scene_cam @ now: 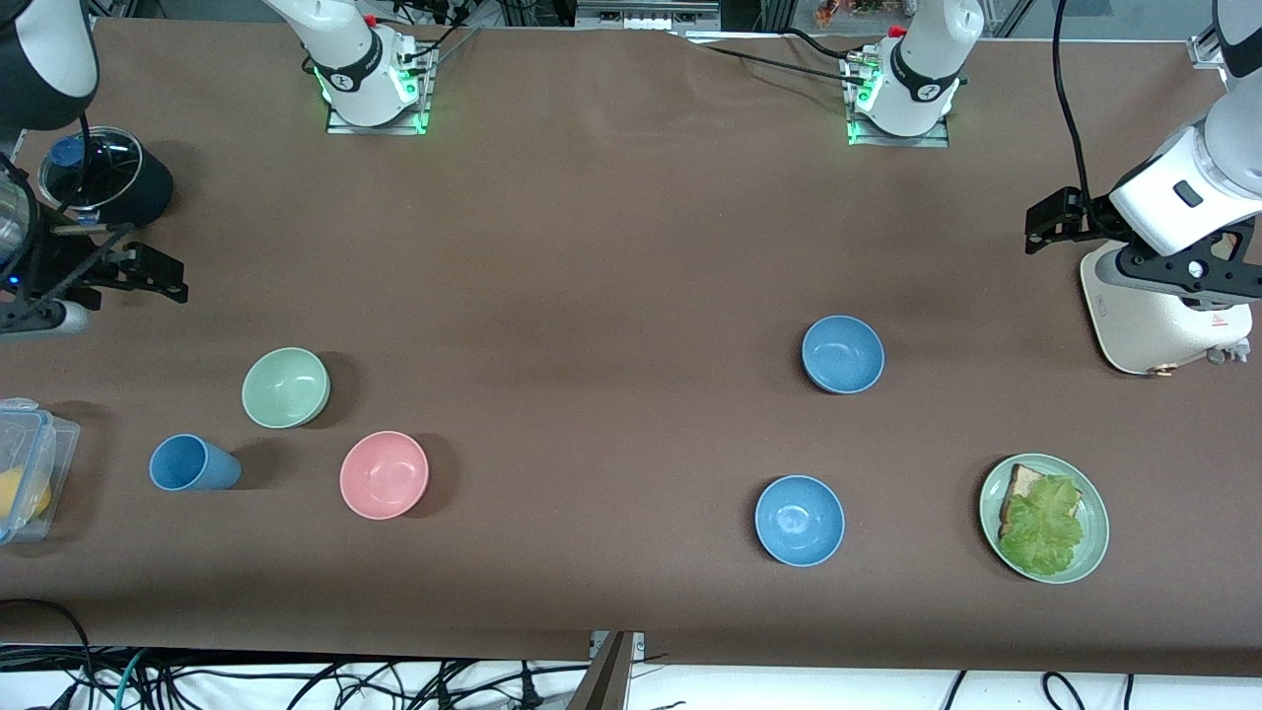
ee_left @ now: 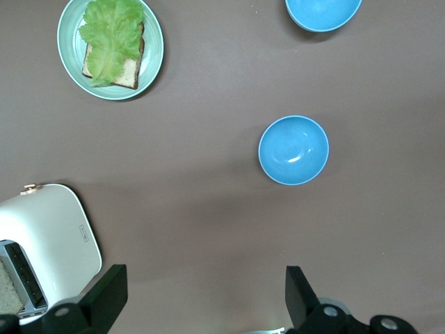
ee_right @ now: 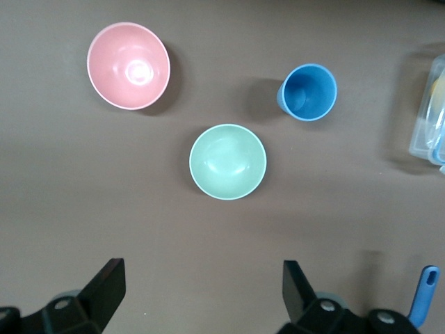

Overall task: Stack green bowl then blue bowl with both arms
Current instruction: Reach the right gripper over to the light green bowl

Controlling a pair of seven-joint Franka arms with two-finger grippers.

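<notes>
The pale green bowl (scene_cam: pixel 286 388) sits upright toward the right arm's end of the table; it also shows in the right wrist view (ee_right: pixel 228 161). The dusty blue bowl (scene_cam: pixel 842 354) sits toward the left arm's end and shows in the left wrist view (ee_left: pixel 293 149). My right gripper (scene_cam: pixel 148 274) is open and empty in the air, away from the green bowl; its open jaws show in its own view (ee_right: pixel 204 275). My left gripper (scene_cam: pixel 1050 219) is open and empty in the air beside the toaster, apart from the blue bowl; it also shows in its own view (ee_left: pixel 206 278).
A brighter blue bowl (scene_cam: pixel 800 520) lies nearer the front camera than the dusty one. A pink bowl (scene_cam: pixel 385 474) and blue cup (scene_cam: pixel 192 463) flank the green bowl. A white toaster (scene_cam: pixel 1163 316), a green plate (scene_cam: pixel 1094 542) with a lettuce sandwich, a plastic box (scene_cam: pixel 25 473) and a lidded black pot (scene_cam: pixel 104 177) stand at the table's ends.
</notes>
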